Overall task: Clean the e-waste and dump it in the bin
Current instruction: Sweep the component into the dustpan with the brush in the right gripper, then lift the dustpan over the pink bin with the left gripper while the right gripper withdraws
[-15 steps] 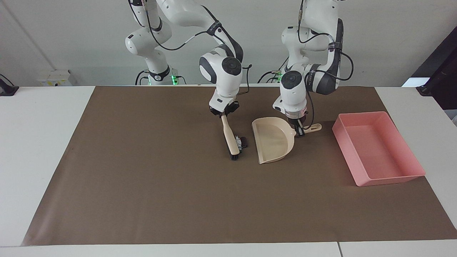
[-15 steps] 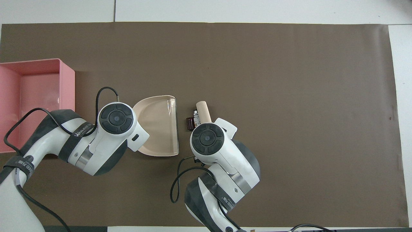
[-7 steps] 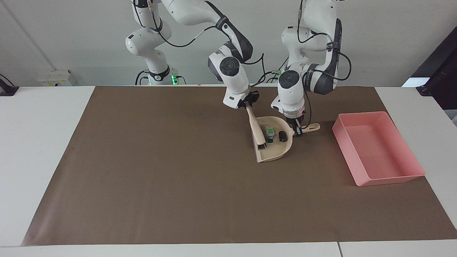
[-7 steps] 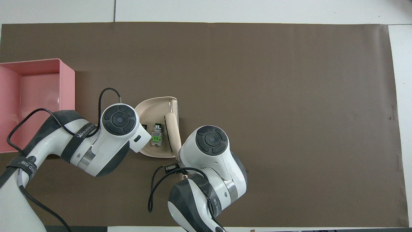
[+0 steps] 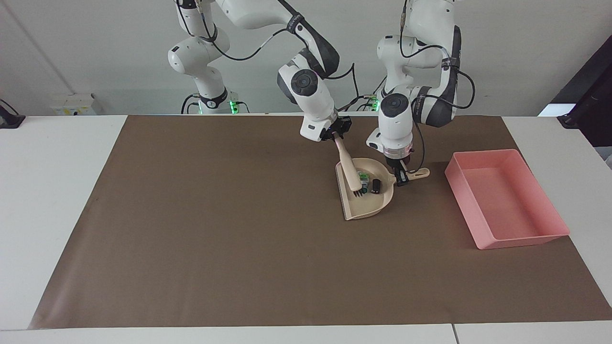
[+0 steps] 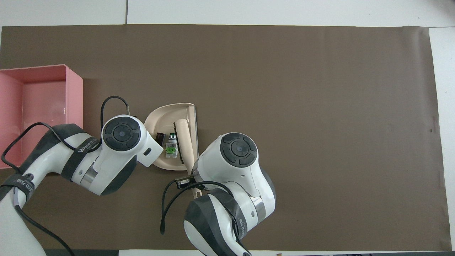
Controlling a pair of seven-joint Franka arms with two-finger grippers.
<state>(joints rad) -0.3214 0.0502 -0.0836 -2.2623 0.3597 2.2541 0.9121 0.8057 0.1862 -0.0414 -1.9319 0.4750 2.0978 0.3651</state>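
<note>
We take this for a robotics lab. Two white arms [image 5: 306, 91] stand bolted at a white surface [image 5: 52, 157] under a brown mat [image 5: 229, 229], cables trailing, against a bare wall [image 5: 95, 48].

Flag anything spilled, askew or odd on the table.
Nothing stands out. Both e-waste pieces lie inside the dustpan, none spilled on the mat. The pink bin sits upright, empty, at the left arm's end.

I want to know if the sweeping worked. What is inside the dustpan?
Inside the dustpan lie the white-and-green piece and the dark cylinder. The brush reaches in too. In the overhead view, the left arm covers the pan's handle end.
</note>
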